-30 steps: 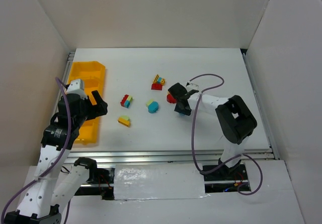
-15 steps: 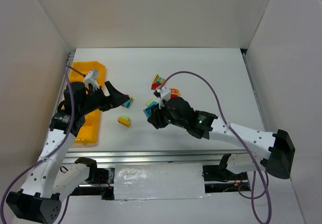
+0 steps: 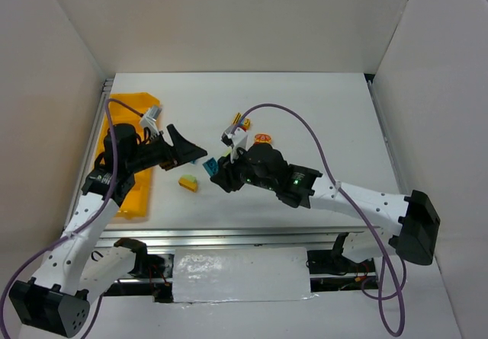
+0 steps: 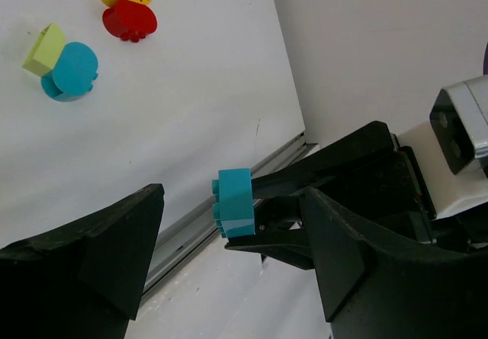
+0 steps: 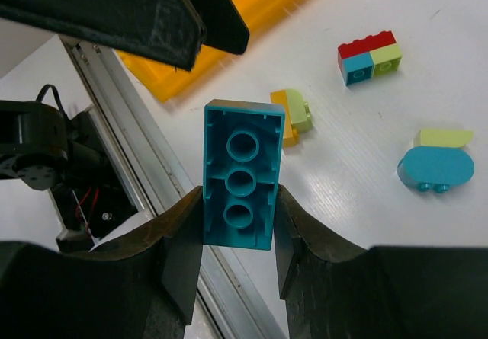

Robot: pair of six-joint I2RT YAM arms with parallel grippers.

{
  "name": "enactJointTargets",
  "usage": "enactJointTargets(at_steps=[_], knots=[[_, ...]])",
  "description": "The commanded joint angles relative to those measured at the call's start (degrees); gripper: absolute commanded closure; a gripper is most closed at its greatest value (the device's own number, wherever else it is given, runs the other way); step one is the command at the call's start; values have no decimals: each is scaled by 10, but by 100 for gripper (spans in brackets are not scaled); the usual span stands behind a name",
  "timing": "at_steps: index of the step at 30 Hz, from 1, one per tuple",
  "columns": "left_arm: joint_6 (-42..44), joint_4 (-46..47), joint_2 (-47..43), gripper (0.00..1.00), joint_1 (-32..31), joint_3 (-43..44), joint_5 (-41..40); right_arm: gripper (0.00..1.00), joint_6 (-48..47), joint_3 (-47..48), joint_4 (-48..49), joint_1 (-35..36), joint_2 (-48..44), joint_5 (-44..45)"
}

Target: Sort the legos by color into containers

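My right gripper (image 5: 238, 202) is shut on a teal-blue lego brick (image 5: 240, 175), held in the air with its hollow underside toward the wrist camera. From above, that brick (image 3: 209, 167) hangs left of centre, just right of my left gripper (image 3: 191, 152). The left gripper (image 4: 232, 196) is open, and the brick (image 4: 235, 202) shows in the gap between its fingers without touching either. A yellow and pale green lego (image 5: 291, 114) lies on the table below. The yellow-orange bin tray (image 3: 126, 194) of containers lies along the left edge, behind the left arm.
A red, teal and pale green lego clump (image 5: 370, 55) and a rounded teal piece with a pale green one (image 5: 431, 164) lie on the white table. A red and yellow piece (image 3: 262, 139) sits mid-table. The metal rail (image 3: 252, 236) runs along the near edge.
My right arm has swung left across the table with the teal brick. The left gripper has come right from the tray to meet it, its jaws narrowing slightly.
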Motion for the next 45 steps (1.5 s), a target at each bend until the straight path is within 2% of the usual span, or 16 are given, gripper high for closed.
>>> enactJointTargets(at_steps=[1,7,10,12,13,16,17,18,19,20,25,30,33,37,41,45], knots=[[-8,38,10,14,-13,3,20,100,-12,43,37,7,3,13],[-6,39,29,17,-37,5,2,100,-13,74,36,7,27,37],[-6,44,36,28,-46,9,-2,100,-12,90,32,7,45,44],[-3,47,42,50,-49,16,-2,100,-9,90,42,7,50,49],[0,42,44,73,-51,20,-6,100,-7,91,46,7,52,55],[12,31,50,100,-52,38,-19,97,-6,95,48,7,65,65],[22,25,52,100,-52,43,-27,91,-6,93,53,7,68,61],[29,11,55,100,-52,55,-46,71,-5,89,59,7,69,59],[36,1,57,100,-51,63,-63,17,-1,77,68,7,67,61],[57,-11,61,100,-51,72,-93,1,7,70,72,7,61,69],[96,-129,144,100,11,174,-322,0,47,6,75,-27,18,66],[63,-136,275,100,169,261,-341,0,69,-31,60,-35,-34,80],[31,-142,363,100,210,333,-401,0,75,-40,48,-36,-52,69],[37,-155,537,100,211,488,-454,0,78,-51,51,-36,-65,40],[60,-262,747,100,216,740,-524,0,80,-52,53,-33,-67,9],[74,-213,779,95,223,741,-532,0,72,-49,47,-28,-65,-10]])
